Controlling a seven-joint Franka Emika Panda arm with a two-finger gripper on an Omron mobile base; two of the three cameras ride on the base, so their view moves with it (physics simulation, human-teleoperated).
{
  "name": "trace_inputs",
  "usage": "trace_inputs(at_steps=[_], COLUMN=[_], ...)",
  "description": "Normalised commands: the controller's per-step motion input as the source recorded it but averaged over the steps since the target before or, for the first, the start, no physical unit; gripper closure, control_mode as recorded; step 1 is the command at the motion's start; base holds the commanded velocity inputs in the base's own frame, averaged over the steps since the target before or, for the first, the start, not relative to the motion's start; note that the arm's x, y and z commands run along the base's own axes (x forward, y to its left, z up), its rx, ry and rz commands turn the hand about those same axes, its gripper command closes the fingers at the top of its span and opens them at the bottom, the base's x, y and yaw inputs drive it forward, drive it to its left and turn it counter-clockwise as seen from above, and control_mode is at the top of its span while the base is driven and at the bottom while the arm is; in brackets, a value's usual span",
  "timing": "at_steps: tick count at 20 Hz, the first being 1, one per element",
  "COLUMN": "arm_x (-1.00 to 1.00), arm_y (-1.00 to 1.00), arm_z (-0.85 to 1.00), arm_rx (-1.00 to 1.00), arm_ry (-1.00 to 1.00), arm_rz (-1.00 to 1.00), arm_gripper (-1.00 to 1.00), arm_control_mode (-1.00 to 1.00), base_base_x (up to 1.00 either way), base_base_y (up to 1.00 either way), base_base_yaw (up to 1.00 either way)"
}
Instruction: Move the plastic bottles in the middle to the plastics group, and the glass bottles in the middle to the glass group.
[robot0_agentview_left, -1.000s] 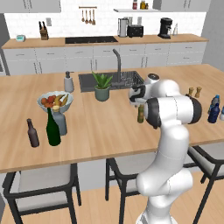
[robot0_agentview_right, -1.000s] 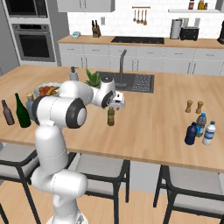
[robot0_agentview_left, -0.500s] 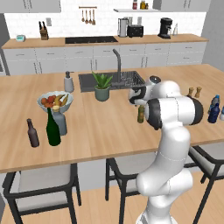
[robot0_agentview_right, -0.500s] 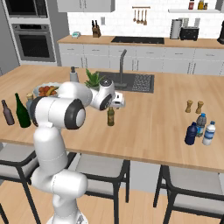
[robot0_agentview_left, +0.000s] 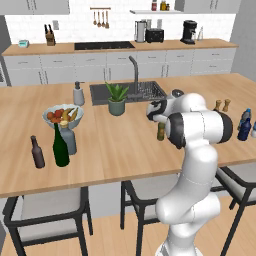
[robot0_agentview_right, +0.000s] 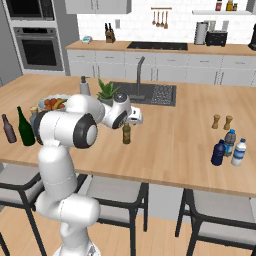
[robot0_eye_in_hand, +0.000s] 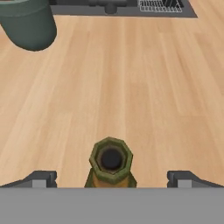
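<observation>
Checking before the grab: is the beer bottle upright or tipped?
Upright: the beer bottle stands on the counter, its mouth facing up.

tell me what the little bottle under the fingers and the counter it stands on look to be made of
The small amber-olive beer bottle looks like glass: tinted olive mouth over an amber body, though the render leaves it open. The counter looks like light wood with a matte finish: long grain lines and plank seams run across it.

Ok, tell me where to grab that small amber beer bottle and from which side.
Take the beer bottle by its slim neck, from straight above. It stands upright on the island counter with nothing close beside it, and the open claw hangs over it, one fingertip on each side of the mouth.
</observation>
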Motion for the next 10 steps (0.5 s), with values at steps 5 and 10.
trace_inputs(at_steps=[5,10], arm_x=[0.07,0.08], arm_y=[0.0,0.0], arm_z=[0.0,0.0], arm_rx=[0.0,0.0], arm_ry=[-0.01,0.0], arm_rz=[0.0,0.0], arm_gripper=[-1.0,-1.0], arm_control_mode=[-1.0,-1.0], base_base_x=[0.0,0.0], base_base_y=[0.0,0.0], base_base_yaw=[0.0,0.0])
